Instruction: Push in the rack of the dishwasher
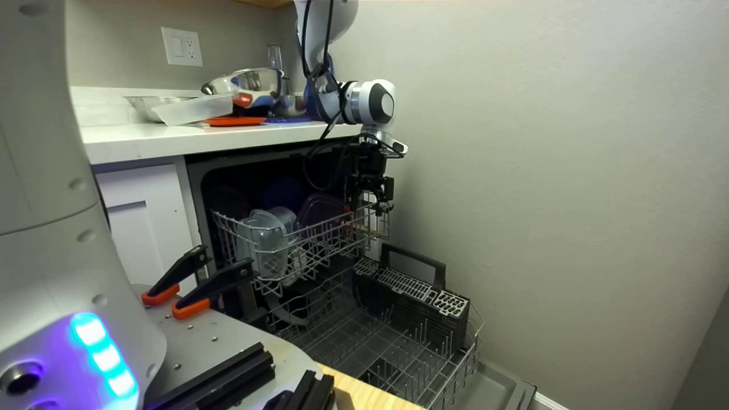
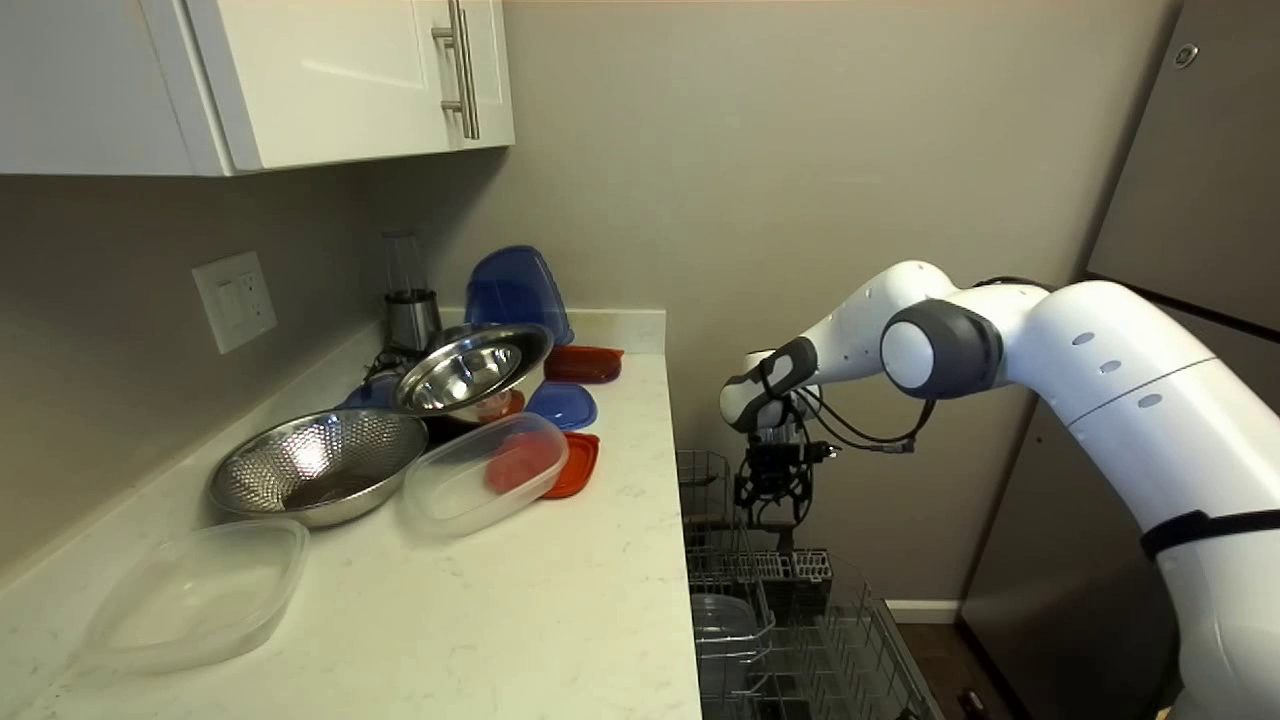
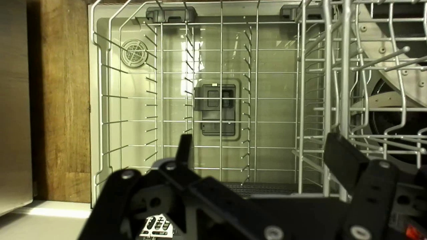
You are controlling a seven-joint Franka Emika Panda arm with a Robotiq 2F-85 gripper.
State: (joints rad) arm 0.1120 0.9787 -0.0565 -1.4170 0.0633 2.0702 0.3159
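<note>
The dishwasher [image 1: 195, 176] is open. Its upper wire rack [image 1: 319, 242] is partly pulled out and holds clear and dark containers; it also shows in an exterior view [image 2: 768, 628] and in the wrist view [image 3: 345, 100]. The lower rack [image 1: 387, 341] is out over the lowered door, seen from above in the wrist view [image 3: 221, 150]. My gripper [image 1: 370, 206] points down at the upper rack's far front corner. In the wrist view its fingers [image 3: 263, 155] are wide apart with nothing held; the right finger overlaps the front bars. I cannot tell whether it touches them.
A black cutlery basket with a handle [image 1: 414, 259] stands in the lower rack below the gripper. A wall [image 1: 541, 199] runs close beside the arm. The countertop [image 2: 520, 610] above holds metal bowls [image 2: 320, 470], clear containers [image 2: 210, 590] and colored lids.
</note>
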